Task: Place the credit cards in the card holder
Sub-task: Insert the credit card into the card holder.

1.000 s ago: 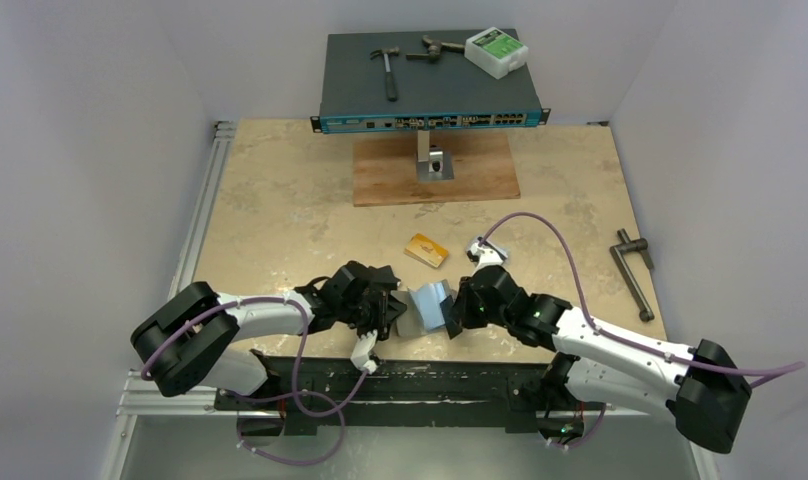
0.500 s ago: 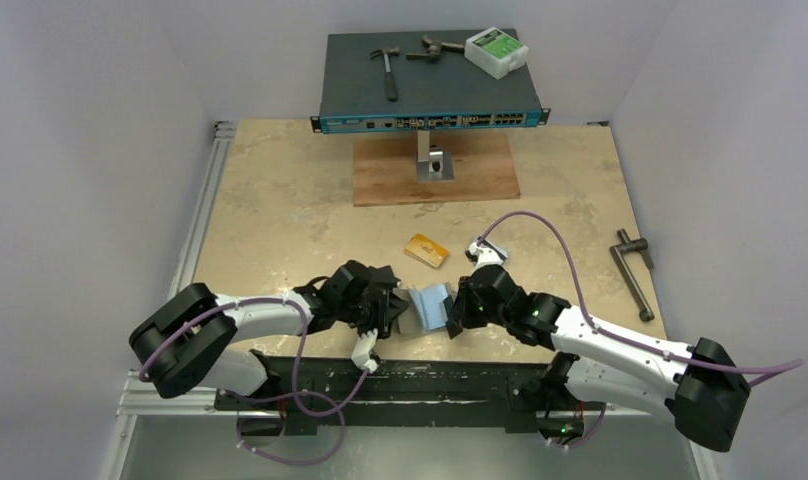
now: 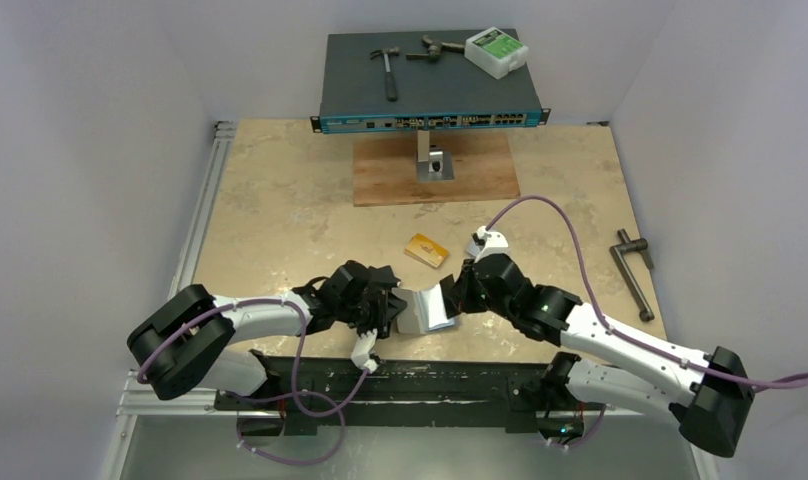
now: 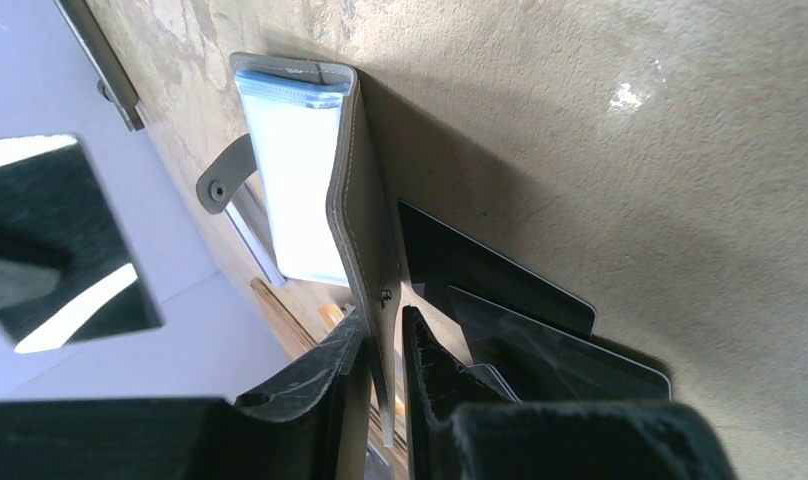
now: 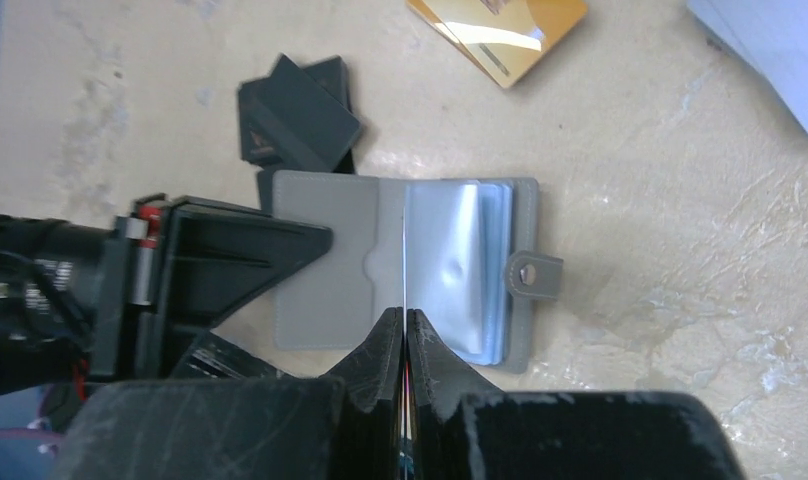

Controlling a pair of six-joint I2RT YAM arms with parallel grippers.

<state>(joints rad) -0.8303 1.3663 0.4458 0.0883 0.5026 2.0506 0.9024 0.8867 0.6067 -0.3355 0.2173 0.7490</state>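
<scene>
Two tools low over the tabletop (image 3: 280, 200), near its front edge. At left, left tool (image 4: 383, 322) clamped on the grey left cover of the card holder (image 5: 365, 215), which is spread open with clear sleeves showing on its right half. Just behind that cover, black cards on the tabletop. At centre, right tool (image 5: 404, 320) pressed together on a thin card (image 5: 404, 250), held edge-on over the holder's fold. Farther back and right, orange card (image 5: 500, 25) lying flat, apart from the holder.
</scene>
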